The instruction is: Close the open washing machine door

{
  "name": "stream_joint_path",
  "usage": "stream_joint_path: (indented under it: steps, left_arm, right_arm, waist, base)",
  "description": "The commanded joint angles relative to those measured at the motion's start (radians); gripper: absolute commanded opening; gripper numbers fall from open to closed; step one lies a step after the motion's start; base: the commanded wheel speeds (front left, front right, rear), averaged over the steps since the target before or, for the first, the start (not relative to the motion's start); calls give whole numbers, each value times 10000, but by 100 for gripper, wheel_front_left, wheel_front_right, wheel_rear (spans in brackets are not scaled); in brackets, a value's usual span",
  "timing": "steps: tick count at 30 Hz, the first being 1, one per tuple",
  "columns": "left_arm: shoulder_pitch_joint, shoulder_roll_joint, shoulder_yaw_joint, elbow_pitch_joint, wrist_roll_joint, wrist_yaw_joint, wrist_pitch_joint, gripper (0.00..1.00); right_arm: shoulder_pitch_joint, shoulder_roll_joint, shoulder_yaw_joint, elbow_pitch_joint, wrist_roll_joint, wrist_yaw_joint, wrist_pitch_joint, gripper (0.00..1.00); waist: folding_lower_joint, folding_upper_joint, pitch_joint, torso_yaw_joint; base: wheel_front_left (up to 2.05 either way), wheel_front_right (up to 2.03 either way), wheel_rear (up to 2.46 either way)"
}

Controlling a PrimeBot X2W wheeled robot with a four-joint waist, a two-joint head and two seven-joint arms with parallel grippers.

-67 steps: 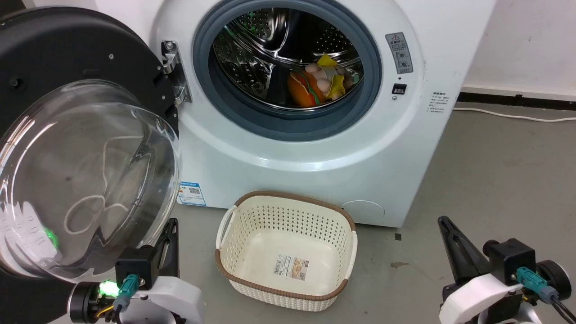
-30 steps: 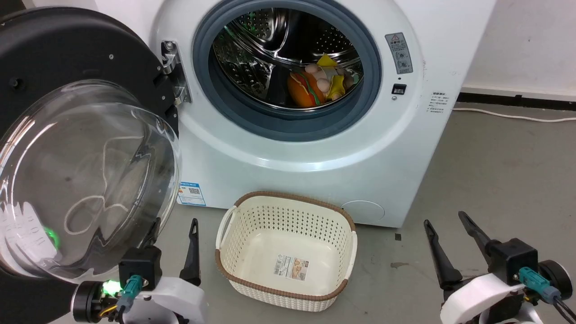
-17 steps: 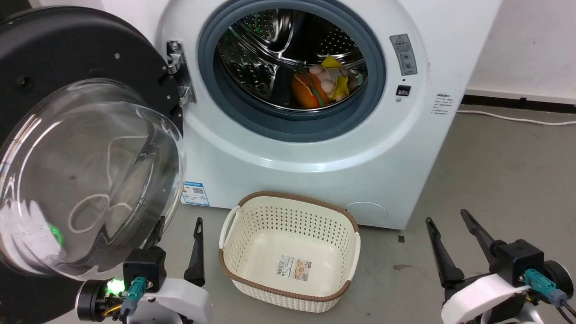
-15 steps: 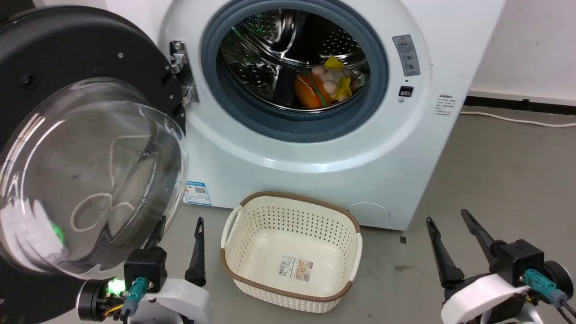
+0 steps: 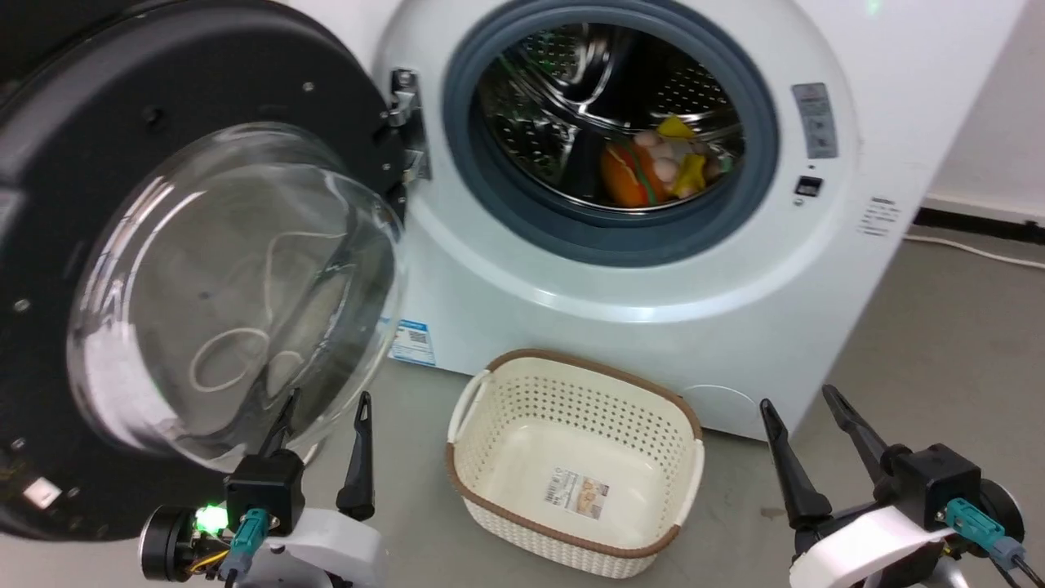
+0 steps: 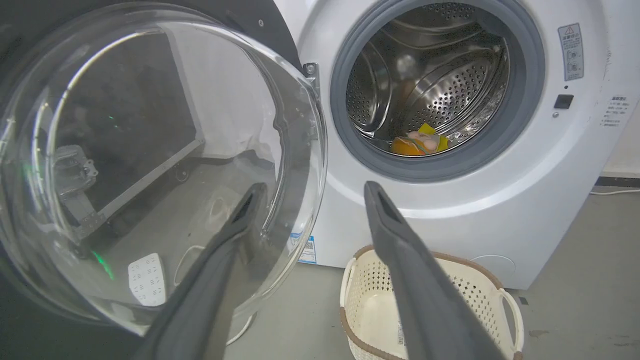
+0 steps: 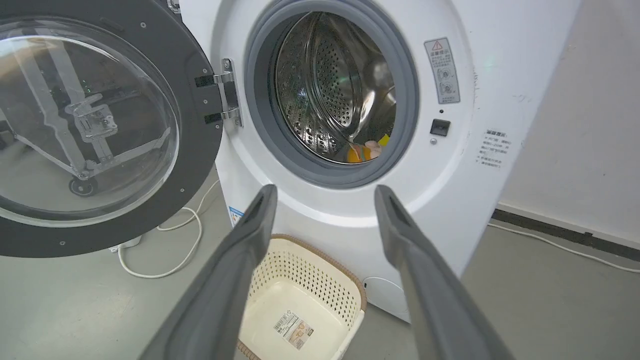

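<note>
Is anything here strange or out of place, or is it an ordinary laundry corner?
One oddity: in the drum of the washing machine lie colourful toys, one like a plush burger, not clothes. The washing machine door hangs wide open on the left, and the cream basket in front is empty. Nothing looks spilled or broken.

Head camera looks down from above, wrist cameras low and level, all facing the washing machine (image 5: 620,282).

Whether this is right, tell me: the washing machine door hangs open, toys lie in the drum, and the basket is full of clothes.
Wrong on the basket: it holds only a label, no clothes, per the head view. The washing machine door is open and toys lie in the drum.
</note>
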Motion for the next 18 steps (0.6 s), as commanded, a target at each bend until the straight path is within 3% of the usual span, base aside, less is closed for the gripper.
stream_joint_path:
  steps: [1, 18]
  left_arm:
    - [9, 68, -23, 17, -51, 46, -94, 100]
    - [265, 83, 125, -247, -118, 355, -449, 100]
  right_arm:
    - [149, 13, 29, 29, 90, 2, -97, 100]
    - [-258, 19, 931, 452, 46, 4, -451, 100]
  waist:
    - [0, 0, -31, 129]
    - [0, 0, 147, 1015]
  base:
    - [0, 0, 0]
    - [0, 0, 0]
